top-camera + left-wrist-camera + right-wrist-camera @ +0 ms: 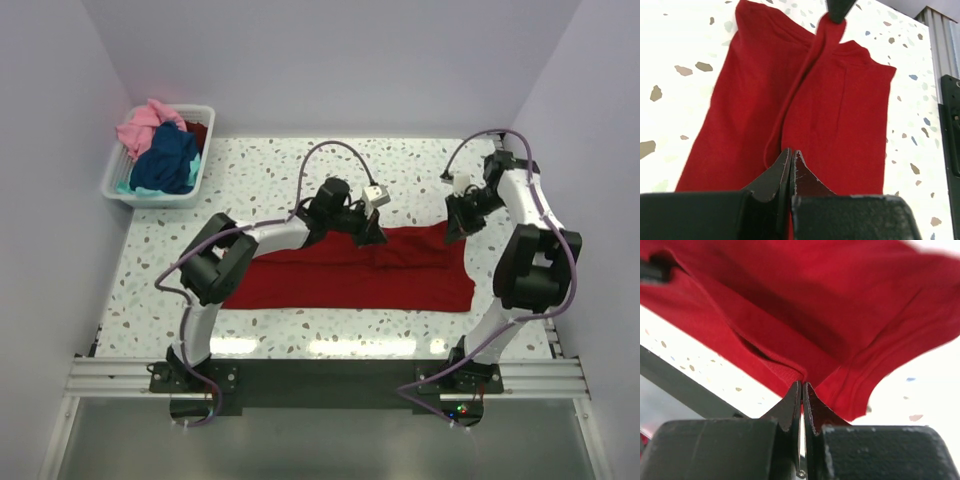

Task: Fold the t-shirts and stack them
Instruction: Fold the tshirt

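The large deep red t-shirt (350,280) lies across the middle of the table, partly folded lengthwise. My left gripper (375,236) is at its far edge near the middle, shut on a pinch of red cloth (791,152). My right gripper (453,230) is at the shirt's far right corner, shut on the red hem (802,385) and lifting it a little. In the left wrist view a raised ridge of the red shirt (805,80) runs from my left jaws to the right gripper's fingertips (839,9). Pink (140,125), navy blue (170,155) and teal (140,187) t-shirts lie piled in the basket.
The white slatted basket (112,178) stands at the far left corner of the speckled table (300,170). Grey walls close in the left, back and right. The metal base rail (320,375) runs along the near edge.
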